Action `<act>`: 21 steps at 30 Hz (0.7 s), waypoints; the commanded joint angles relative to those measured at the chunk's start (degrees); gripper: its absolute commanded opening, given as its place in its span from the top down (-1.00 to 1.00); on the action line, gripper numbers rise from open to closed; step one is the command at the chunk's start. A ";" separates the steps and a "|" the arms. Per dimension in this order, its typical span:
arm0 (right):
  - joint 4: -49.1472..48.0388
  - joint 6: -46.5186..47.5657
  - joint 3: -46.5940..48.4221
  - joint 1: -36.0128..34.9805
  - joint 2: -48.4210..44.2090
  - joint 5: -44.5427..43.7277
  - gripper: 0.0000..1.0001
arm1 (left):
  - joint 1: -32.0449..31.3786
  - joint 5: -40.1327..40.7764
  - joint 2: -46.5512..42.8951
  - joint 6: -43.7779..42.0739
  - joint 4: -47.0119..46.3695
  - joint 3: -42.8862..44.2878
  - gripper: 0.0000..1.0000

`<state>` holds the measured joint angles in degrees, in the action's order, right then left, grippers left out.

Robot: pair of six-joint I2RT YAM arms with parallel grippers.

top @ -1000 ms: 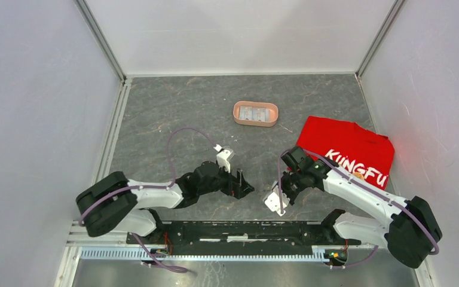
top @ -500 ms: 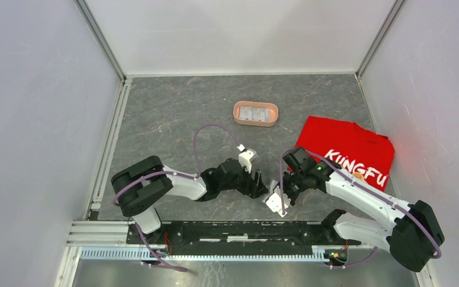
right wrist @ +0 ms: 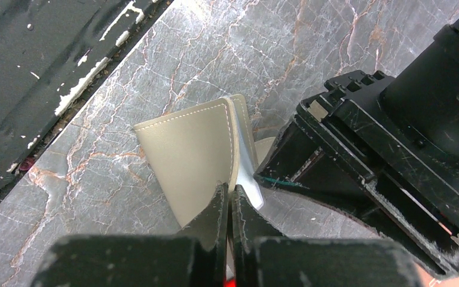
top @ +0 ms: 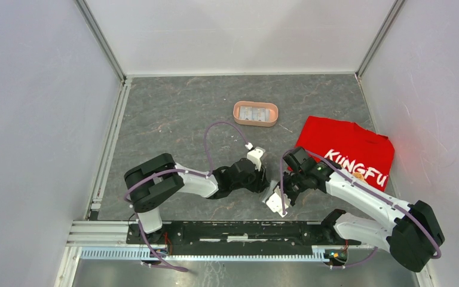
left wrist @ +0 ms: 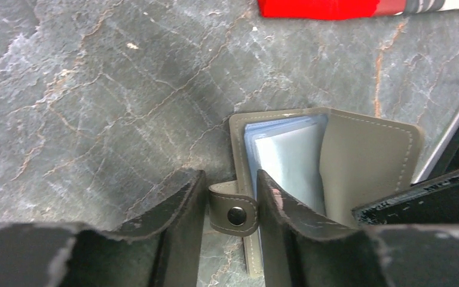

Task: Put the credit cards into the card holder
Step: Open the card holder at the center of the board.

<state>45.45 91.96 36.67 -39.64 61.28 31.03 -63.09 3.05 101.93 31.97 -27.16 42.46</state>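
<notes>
The olive-grey card holder (top: 274, 201) stands half open on the stone near the front rail, its clear pockets showing (left wrist: 293, 158). My right gripper (right wrist: 228, 194) is shut on the edge of its cover (right wrist: 185, 152), holding it up. My left gripper (left wrist: 230, 179) straddles the holder's snap tab (left wrist: 234, 209). One finger touches the tab and a thin gap shows at the other. The two grippers almost meet in the top view, left gripper (top: 264, 185) beside right gripper (top: 281, 194). The credit cards (top: 255, 112) lie in the pink tray (top: 236, 113) farther back.
A folded red shirt (top: 346, 149) with white lettering lies to the right, its edge at the top of the left wrist view (left wrist: 317, 7). The black front rail (top: 233, 230) runs just in front of the holder (right wrist: 36, 48). White walls close in both sides.
My left arm has swung right to the card holder and its jaws have narrowed around the snap tab. The right arm and the holder have stayed put.
</notes>
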 commanded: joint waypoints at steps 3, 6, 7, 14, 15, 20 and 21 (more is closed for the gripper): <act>2.02 29.51 -0.89 0.53 -1.23 5.98 1.00 | -0.19 3.87 -2.36 2.05 6.50 -0.76 0.42; 1.64 29.02 -1.14 1.18 -1.58 6.00 1.00 | -0.08 3.93 -3.81 2.76 6.93 -1.80 0.76; 1.51 28.68 -1.23 1.37 -1.75 5.98 1.00 | -0.10 3.98 -4.36 3.15 6.94 -2.11 0.87; 0.16 26.71 -1.16 5.58 -2.47 4.72 1.00 | 1.08 7.92 -13.27 7.60 6.35 -7.67 0.96; -0.08 27.13 -1.11 6.28 -2.26 4.39 1.00 | 1.52 8.50 -15.29 8.19 6.25 -8.72 0.96; -2.91 28.72 -0.67 7.56 0.85 2.23 0.96 | 5.87 9.35 -25.57 10.35 7.11 -13.16 0.96; -3.95 29.00 -0.58 7.69 1.90 1.70 0.94 | 7.07 9.05 -26.91 10.39 7.45 -13.59 0.96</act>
<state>41.58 93.03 35.77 -32.91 60.45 32.25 -59.57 9.26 80.95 39.27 -20.62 30.85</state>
